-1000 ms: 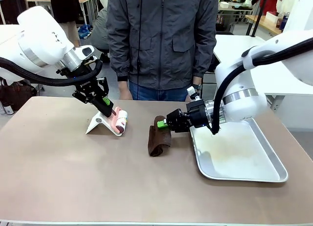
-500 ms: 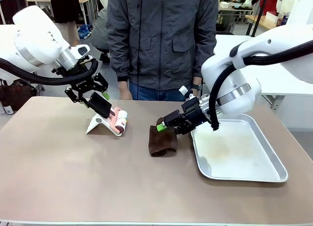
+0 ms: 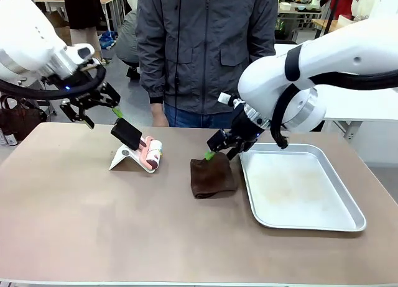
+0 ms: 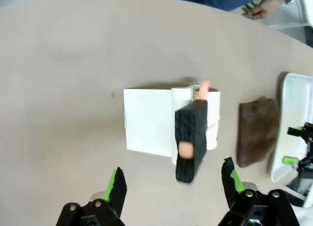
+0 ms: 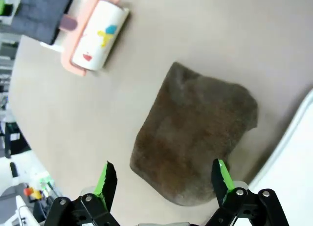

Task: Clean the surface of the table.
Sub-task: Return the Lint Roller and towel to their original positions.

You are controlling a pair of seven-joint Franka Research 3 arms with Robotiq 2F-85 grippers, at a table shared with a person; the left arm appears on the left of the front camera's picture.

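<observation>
Both claws released, lifted off the table [image 3: 93,231].

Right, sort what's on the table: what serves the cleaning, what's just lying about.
For the job:
- table
- brown cloth
- lint roller on its white stand

Lying about, likely:
- metal tray, nothing visible in it

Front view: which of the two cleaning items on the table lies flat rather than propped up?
The brown cloth, folded flat beside the metal tray. The lint roller sits tilted on its white stand.
</observation>
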